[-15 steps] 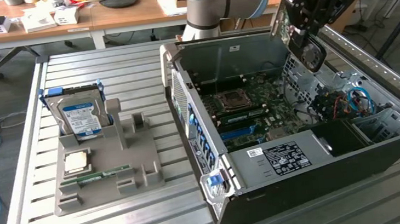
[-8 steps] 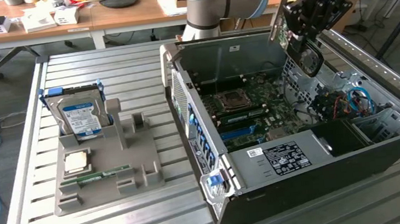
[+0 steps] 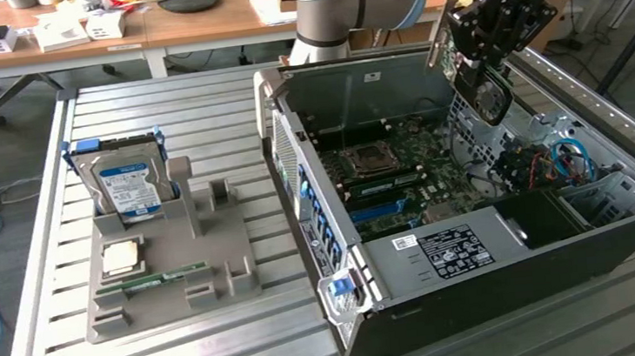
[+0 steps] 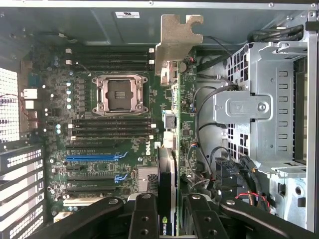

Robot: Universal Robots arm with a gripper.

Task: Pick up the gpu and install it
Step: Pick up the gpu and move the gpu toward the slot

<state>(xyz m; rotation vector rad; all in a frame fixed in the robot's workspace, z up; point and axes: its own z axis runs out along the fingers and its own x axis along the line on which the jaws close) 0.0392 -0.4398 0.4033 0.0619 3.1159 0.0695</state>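
The gpu [image 3: 488, 96] hangs on edge above the open computer case [image 3: 335, 229], over its far right side in the exterior view, with its round fan facing outward. My gripper [image 3: 480, 64] is shut on the card's upper part. In the wrist view the gpu [image 4: 168, 164] appears edge-on between my black fingers [image 4: 143, 219], with its pale metal bracket [image 4: 177, 42] at the far end. It hovers above the motherboard [image 4: 99, 134], beside the memory slots. A blue expansion slot [image 4: 94, 157] lies off to one side of the card.
A grey fixture [image 3: 169, 271] on the slatted table at the exterior view's left carries a hard drive [image 3: 126, 183], a CPU chip [image 3: 125, 258] and a RAM stick [image 3: 152, 279]. Inside the case are the CPU socket [image 4: 119, 93], a metal drive cage [image 4: 259, 109] and loose cables [image 3: 566, 158].
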